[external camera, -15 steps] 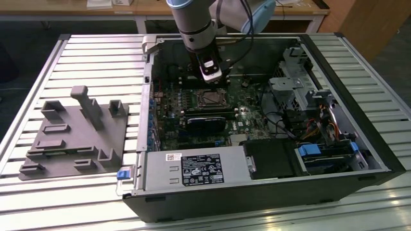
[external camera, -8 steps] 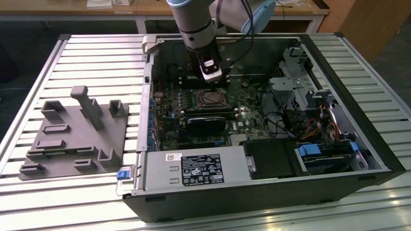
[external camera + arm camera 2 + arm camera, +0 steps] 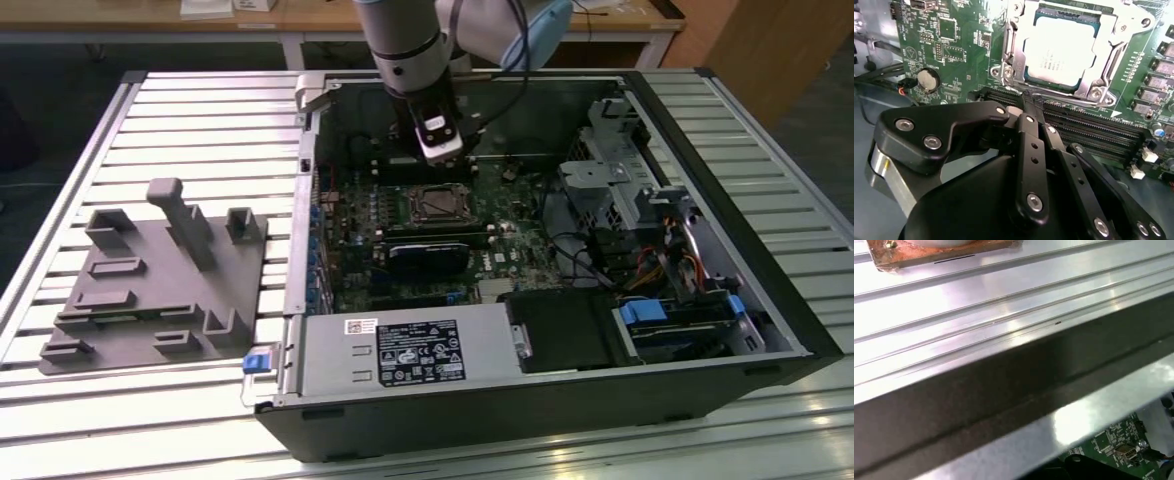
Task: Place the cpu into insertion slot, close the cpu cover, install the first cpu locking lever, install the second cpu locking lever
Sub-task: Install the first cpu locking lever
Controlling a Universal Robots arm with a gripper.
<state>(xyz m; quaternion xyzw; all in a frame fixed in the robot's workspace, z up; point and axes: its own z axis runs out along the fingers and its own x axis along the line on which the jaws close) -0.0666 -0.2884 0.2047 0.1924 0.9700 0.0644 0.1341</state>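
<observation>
The arm hangs down into the open computer case (image 3: 787, 330) that lies on the slatted counter (image 3: 200, 110), and the end effector (image 3: 1029, 102) sits low over the motherboard (image 3: 954, 45), its fingertips pressed together with nothing between them, right at the long memory slots (image 3: 1094, 132) just beside the socket. In the second wrist view the cpu (image 3: 1059, 47) is seated in the insertion slot (image 3: 1030, 75), pale metal top facing up, and the cpu cover (image 3: 1131, 17) frames it, apparently folded down around the chip, though whether it is fully flat is hard to tell. So the placing looks done and the cover looks closed; my read is that the work is at the first locking lever. A thin wire-like bar (image 3: 1064, 96) runs along the socket edge nearest the fingertips, probably that lever, but whether the tips touch it I cannot tell. Pushing it home calls for a firm, controlled press down and sideways under its catch, without skidding onto the memory slots. In the exterior view, the grey fixture block (image 3: 154, 285) sits well apart on the counter, toward the exterior view's left.
</observation>
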